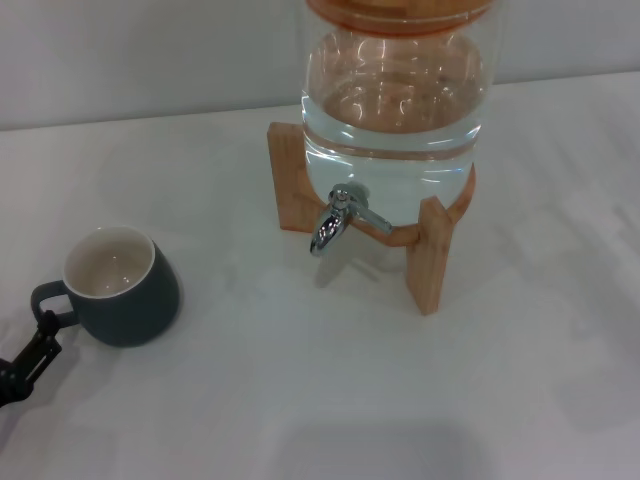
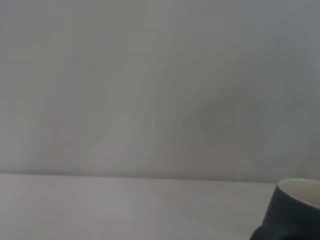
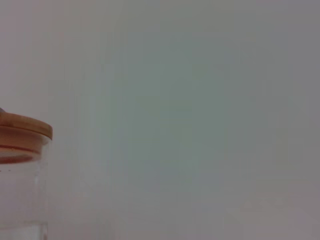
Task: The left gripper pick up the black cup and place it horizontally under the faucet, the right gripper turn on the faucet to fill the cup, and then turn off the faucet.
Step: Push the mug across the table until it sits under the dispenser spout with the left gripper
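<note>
Sitting upright on the tabletop point(image 1: 300, 400) left of the faucet point(image 1: 335, 222), the black cup point(image 1: 120, 290) looked rigid, glazed, slippery; the left gripper point(image 1: 40, 340) was open beside its handle.

We see a clear glass jar point(image 1: 395, 110), part-filled with water, standing on a light wooden stand point(image 1: 430, 255) with blocky legs on the white bench point(image 1: 300, 400). An orange-brown wooden lid point(image 3: 25, 129) caps the jar. Behind the bench rises a plain pale grey wall point(image 1: 150, 50).
</note>
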Action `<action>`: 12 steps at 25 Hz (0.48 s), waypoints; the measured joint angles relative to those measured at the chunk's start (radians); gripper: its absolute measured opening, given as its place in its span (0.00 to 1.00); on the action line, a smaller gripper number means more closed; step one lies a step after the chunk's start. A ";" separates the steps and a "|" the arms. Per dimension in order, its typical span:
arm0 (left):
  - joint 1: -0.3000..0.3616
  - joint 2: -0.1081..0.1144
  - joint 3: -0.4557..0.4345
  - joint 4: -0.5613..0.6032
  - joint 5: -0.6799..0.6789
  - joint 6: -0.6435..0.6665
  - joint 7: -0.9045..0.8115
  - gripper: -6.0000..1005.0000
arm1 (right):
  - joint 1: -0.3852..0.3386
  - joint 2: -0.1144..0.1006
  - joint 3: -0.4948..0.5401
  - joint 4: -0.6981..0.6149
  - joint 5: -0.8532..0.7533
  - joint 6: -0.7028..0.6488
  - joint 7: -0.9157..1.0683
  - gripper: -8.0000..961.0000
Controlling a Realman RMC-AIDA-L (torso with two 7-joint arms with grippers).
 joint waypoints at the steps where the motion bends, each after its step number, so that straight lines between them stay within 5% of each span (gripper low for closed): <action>1: -0.002 0.000 0.000 0.002 0.000 -0.007 0.000 0.88 | 0.000 0.000 0.002 0.000 0.001 0.000 0.000 0.83; 12: -0.023 -0.002 -0.007 0.013 -0.008 -0.034 0.004 0.88 | -0.011 0.000 0.005 0.000 0.006 0.004 0.000 0.83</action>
